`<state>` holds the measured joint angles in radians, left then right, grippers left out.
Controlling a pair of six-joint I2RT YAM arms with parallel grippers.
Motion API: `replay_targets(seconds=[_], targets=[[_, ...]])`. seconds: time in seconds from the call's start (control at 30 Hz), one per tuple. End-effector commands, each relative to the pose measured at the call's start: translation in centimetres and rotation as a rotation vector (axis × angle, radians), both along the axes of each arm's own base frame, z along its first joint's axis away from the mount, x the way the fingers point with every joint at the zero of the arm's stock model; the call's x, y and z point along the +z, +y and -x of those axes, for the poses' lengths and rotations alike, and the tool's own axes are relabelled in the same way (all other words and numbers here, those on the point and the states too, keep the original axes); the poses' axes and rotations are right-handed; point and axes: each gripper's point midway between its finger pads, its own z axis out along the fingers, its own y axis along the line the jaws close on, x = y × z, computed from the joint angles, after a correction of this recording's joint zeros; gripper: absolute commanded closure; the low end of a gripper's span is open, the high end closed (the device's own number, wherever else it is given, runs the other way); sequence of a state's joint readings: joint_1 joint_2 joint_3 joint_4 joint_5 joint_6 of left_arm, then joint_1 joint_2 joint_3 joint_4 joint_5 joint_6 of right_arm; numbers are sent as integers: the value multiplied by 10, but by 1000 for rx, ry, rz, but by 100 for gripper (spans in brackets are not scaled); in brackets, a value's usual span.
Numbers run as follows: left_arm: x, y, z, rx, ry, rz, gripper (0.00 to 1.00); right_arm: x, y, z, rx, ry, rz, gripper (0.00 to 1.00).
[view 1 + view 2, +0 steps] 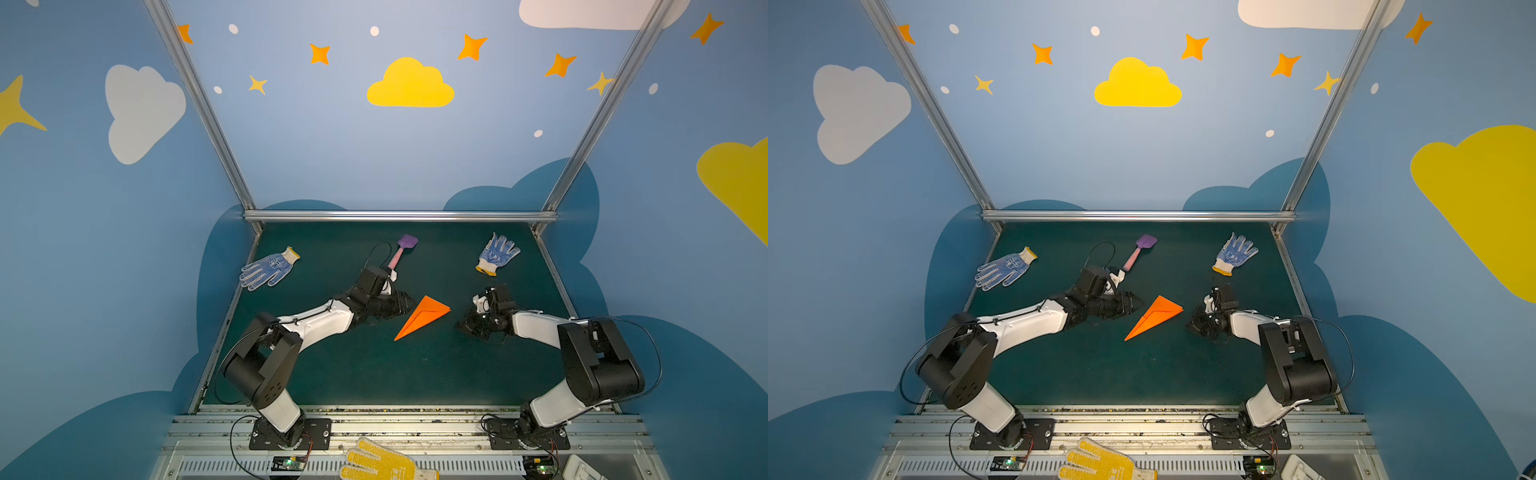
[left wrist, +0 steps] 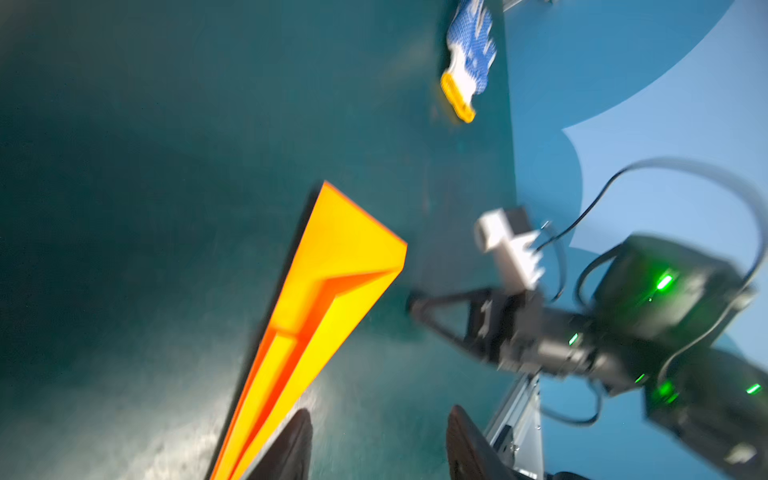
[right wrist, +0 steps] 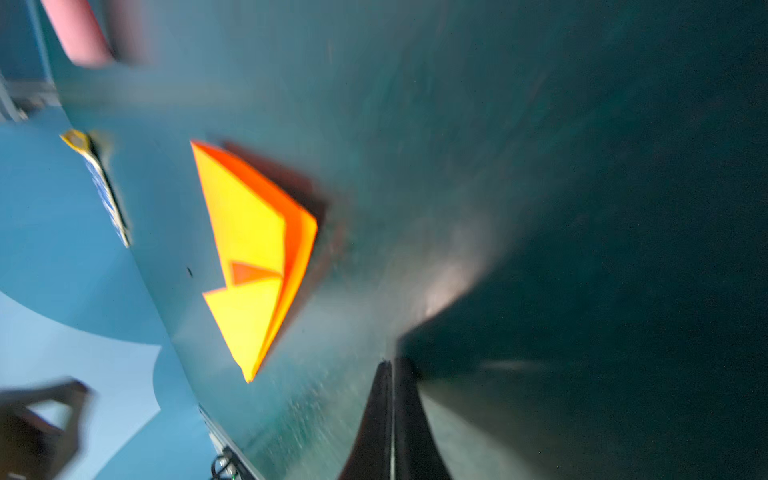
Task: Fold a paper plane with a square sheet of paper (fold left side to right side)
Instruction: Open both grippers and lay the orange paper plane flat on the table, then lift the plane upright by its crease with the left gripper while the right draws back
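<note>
Seems the closing step: slim bright-orange folded paper plane [image 1: 422,318] flat on dark green bench [image 1: 374,374], between both hands, touching neither. Left hand [image 2: 378,444] roughly half parted, empty; right hand [image 3: 390,415] pinched shut, empty. Top flap possibly lifting, hard to tell through blur. Next: press crease flat, or withdraw

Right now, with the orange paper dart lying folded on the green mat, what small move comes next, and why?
Probably draw the left end effector back: its jaws stand open beside the folded orange paper dart, which lies free; the shut right end effector is also clear.
</note>
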<state>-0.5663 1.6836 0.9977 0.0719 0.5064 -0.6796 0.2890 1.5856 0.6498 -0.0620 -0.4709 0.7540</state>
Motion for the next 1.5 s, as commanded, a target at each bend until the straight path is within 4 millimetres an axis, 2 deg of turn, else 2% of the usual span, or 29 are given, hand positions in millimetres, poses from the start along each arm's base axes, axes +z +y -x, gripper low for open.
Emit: replay_targets(seconds=[0.0, 0.2, 0.5, 0.7, 0.87, 0.93, 0.97, 1.03, 1.27, 1.47], targets=[[-29, 3, -4, -72, 119, -19, 46, 1, 15, 5, 19, -3, -8, 100], [-48, -7, -36, -171, 233, 4, 50, -15, 24, 6, 28, 28, -7, 100], [-86, -19, -48, -245, 347, -42, 50, -26, 26, 2, 25, 47, -1, 100], [-107, -25, -38, -293, 394, -66, 49, -32, 26, 4, 29, 59, 1, 100], [-116, -40, -16, -379, 407, -106, 48, -39, 26, 6, 31, 78, 9, 100], [-114, -46, -11, -399, 401, -100, 48, -41, 25, 7, 32, 85, 11, 100], [-112, -49, -9, -407, 393, -91, 49, -35, 29, -2, 34, 64, 2, 100], [-104, -52, -7, -406, 377, -60, 50, -36, 29, -3, 37, 67, 5, 100], [-66, -58, -8, -365, 268, 52, 56, -42, 30, -3, 44, 79, 7, 100], [-62, -56, -6, -321, 240, 89, 60, -46, 30, -4, 45, 89, 9, 100]])
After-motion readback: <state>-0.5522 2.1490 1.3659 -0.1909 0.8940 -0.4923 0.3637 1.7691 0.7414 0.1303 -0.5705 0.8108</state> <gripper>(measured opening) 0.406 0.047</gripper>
